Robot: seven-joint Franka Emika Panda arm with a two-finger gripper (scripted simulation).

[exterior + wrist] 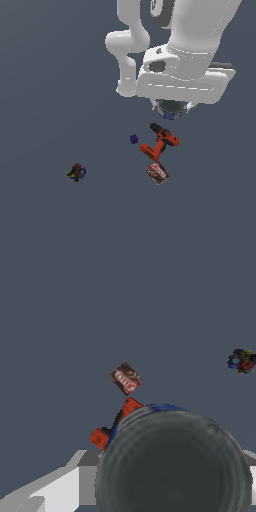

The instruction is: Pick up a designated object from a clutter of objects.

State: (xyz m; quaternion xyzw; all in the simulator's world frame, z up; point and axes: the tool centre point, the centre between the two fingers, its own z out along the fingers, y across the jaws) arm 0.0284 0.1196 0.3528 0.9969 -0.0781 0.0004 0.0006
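Grey-topped and blue-banded, the small round metal can [172,463] fills our wrist view, sitting between the gripper [171,109] fingers, which we judge clamped on it. The orange-black power drill [161,141] and red-brown flat packet [158,172] lie below; the pick looks nearly done.

Flat dark slate-blue ground [45,75], uniform, matte, spanning both views

Designated object: a small round can [171,110], grey metallic top [172,463] uppermost, blue side band, sitting upright directly beneath the white arm and largely hidden by it. Clutter relative to the orange-black power drill [161,142]: can just beyond its dark nose; tiny purple block [133,139] near beside it; red-brown flat packet [158,173] just beside its base; dark multicoloured toy [76,172] well apart.
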